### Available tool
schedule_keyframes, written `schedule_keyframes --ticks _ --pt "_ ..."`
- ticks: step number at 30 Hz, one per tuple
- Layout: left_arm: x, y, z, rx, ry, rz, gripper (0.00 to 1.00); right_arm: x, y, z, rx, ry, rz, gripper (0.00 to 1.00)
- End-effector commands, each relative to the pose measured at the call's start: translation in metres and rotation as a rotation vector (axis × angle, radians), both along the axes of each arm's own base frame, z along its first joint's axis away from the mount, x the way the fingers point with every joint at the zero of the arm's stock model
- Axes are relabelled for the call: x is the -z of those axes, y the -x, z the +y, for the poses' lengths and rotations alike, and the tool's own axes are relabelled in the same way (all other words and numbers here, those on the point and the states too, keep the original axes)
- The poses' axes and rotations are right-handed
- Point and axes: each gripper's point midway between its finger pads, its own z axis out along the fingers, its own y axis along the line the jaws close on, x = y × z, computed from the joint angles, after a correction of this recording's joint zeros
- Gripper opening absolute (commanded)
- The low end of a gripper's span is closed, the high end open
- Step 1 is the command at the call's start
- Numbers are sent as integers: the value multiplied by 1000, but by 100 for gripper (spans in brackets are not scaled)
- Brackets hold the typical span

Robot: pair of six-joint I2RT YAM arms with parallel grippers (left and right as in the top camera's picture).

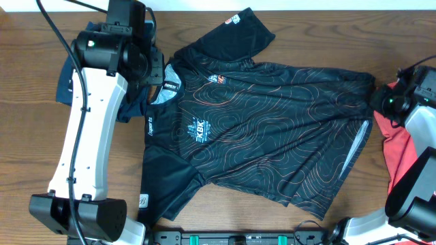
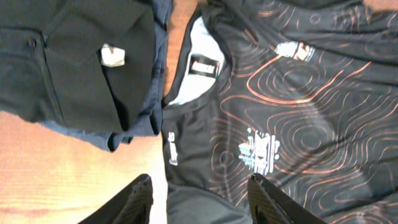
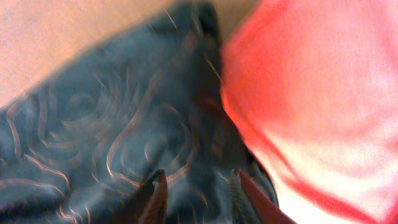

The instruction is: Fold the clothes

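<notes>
The clothes are chiefly a black jersey [image 1: 272, 129] with orange contour lines, spread flat across the table's middle with its collar to the left. My left gripper [image 1: 160, 78] hovers over the collar and shoulder. In the left wrist view the left gripper [image 2: 200, 183] stands open, with the jersey [image 2: 298, 93] lying loose beneath it. My right gripper [image 1: 388, 102] is at the jersey's right hem corner. The right wrist view is blurred; there the right gripper [image 3: 199, 180] has its jaws apart over the jersey [image 3: 112, 124], pinching nothing.
Folded navy and black garments [image 1: 68, 82] lie at the back left under the left arm; in the left wrist view these garments [image 2: 74, 62] sit beside the collar. A red T-shirt [image 1: 398, 153] lies at the right edge, touching the hem. Bare wooden table [image 1: 41, 27] surrounds them.
</notes>
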Motion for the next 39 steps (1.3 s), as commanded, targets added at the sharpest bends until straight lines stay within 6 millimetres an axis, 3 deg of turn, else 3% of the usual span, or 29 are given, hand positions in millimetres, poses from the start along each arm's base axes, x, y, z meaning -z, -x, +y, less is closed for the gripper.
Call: schedule_keyframes --ticks 1,7,14,17,21,25,29,34,37,39 --pt "6 8 1 -9 -4 45 56 8 20 -3 66 -32 86 34" --pt "36 42 6 -40 -22 225 57 28 82 46 35 -219 358 31" --pt "108 70 10 -104 -37 391 57 66 124 90 -30 -253 495 36" --pt "134 82 7 -109 -19 440 57 80 137 80 38 -190 532 25" --pt "154 96 4 -106 0 492 58 79 150 41 190 -24 592 1" --pt "166 103 5 -117 -2 514 60 57 160 7 337 43 634 1" --pt "181 109 0 -114 31 526 61 27 157 -15 401 53 632 1" --pt "208 119 -4 -125 66 537 64 8 147 -16 399 33 600 1" --pt "225 126 -2 -125 61 536 64 7 136 6 285 -81 554 2" --pt "237 129 0 -127 49 525 64 7 131 19 215 -145 534 13"
